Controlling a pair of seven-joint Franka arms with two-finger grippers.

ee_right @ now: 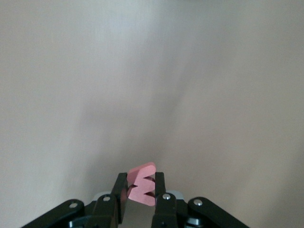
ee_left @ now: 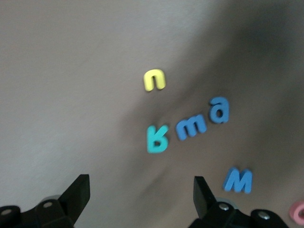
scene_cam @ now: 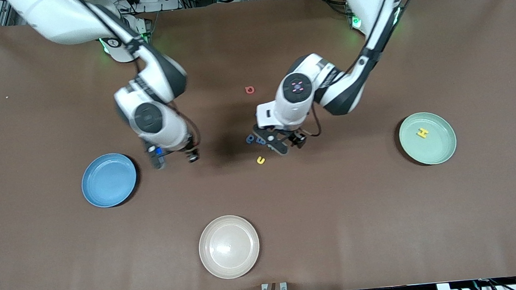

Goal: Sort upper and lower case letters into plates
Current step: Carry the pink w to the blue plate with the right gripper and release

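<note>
Fingers of the right gripper (ee_right: 141, 189) are clamping a small pink zigzag toy letter (ee_right: 141, 189) near the round blue plate (scene_cam: 109, 179), needing carriage over it; left gripper (ee_left: 141, 197), fingers spread, is hovering over the blue and teal flat toy letters (ee_left: 190, 129) mid-desk, one yellow letter (scene_cam: 422, 133) lying in the pale mint-green plate (scene_cam: 445, 147).

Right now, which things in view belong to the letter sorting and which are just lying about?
Job:
- blue plate, nothing in it
- mint plate with yellow H
- yellow u, red letter, teal R, blue letters on the table
- pink letter, pinched in the right gripper
- left gripper, open over the cluster

Lying about:
- cream plate
</note>
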